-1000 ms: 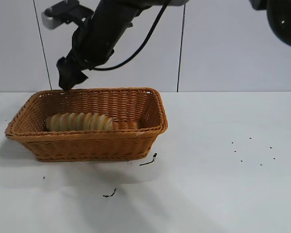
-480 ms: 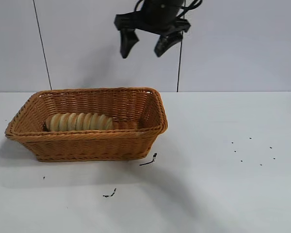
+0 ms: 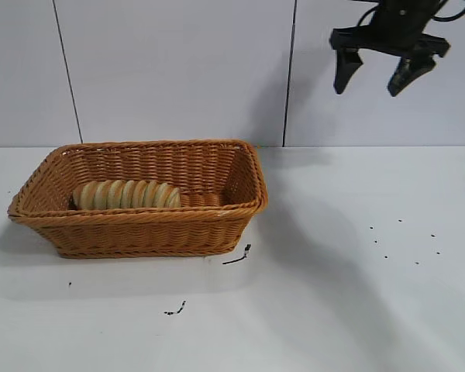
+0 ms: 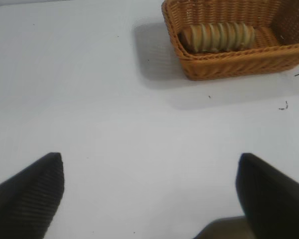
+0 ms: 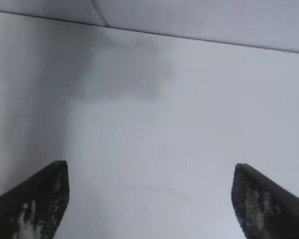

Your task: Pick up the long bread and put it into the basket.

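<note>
Long bread (image 3: 125,194) lies lengthwise inside the basket (image 3: 217,218), at the left half of its floor, close to the near wall; in the left wrist view the same loaf (image 4: 218,36) shows at the upper right of the frame, within the wicker (image 4: 229,65). Judging by its crosswise ridges and even shape, I take the loaf to be light and fairly stiff, with a dry, ribbed crust that should not slip; a hard squeeze might dent it. Were I to take hold of it, I would close across its narrow width at mid-length, the pads seated in a groove between ridges, so it hangs level. My right claw (image 3: 379,73) hangs high at the upper right of the exterior frame, well apart from the basket, its fingers spread wide and carrying nothing; its wrist view shows only bare white worktop (image 5: 154,149). My left claw (image 4: 149,194) is likewise spread and empty, over bare worktop, far from the basket. The task looks complete.
</note>
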